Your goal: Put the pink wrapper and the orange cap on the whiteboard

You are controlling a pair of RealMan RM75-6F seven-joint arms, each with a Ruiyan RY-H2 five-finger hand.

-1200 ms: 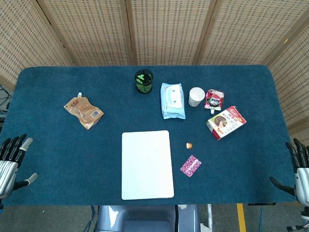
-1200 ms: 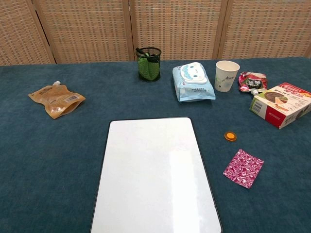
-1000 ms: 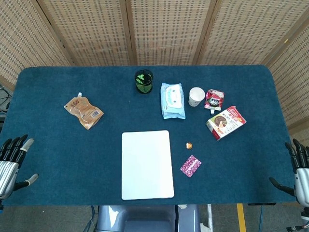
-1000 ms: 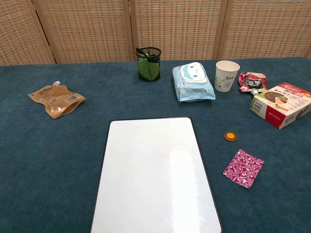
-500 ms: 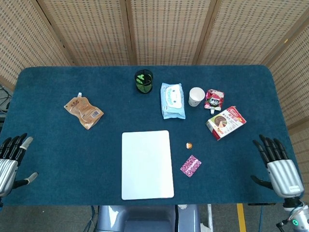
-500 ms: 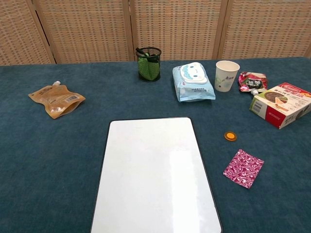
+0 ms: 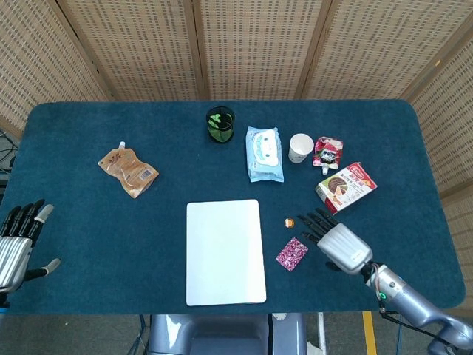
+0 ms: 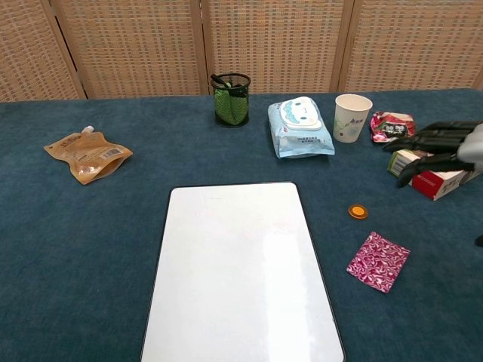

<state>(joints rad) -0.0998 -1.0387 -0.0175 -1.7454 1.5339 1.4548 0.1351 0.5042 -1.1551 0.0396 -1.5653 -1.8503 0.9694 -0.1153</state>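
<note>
The whiteboard (image 7: 225,251) (image 8: 240,273) lies flat at the table's front middle, nothing on it. To its right lies the pink wrapper (image 7: 292,254) (image 8: 378,261), and the small orange cap (image 7: 290,222) (image 8: 358,212) sits just beyond it. My right hand (image 7: 336,239) (image 8: 445,151) hovers open just right of both, fingers spread and pointing toward the cap, holding nothing. My left hand (image 7: 16,244) stays open at the table's front left edge, far from everything, seen only in the head view.
Along the back stand a black mesh pen cup (image 7: 219,124), a blue wipes pack (image 7: 264,153), a white paper cup (image 7: 300,147), a red snack pouch (image 7: 327,151) and a red food box (image 7: 346,187). A tan spouted pouch (image 7: 128,171) lies at the left.
My right hand has swept from the table's front right edge leftward to just beside the wrapper and cap, now showing in the chest view too. The left hand barely shifted.
</note>
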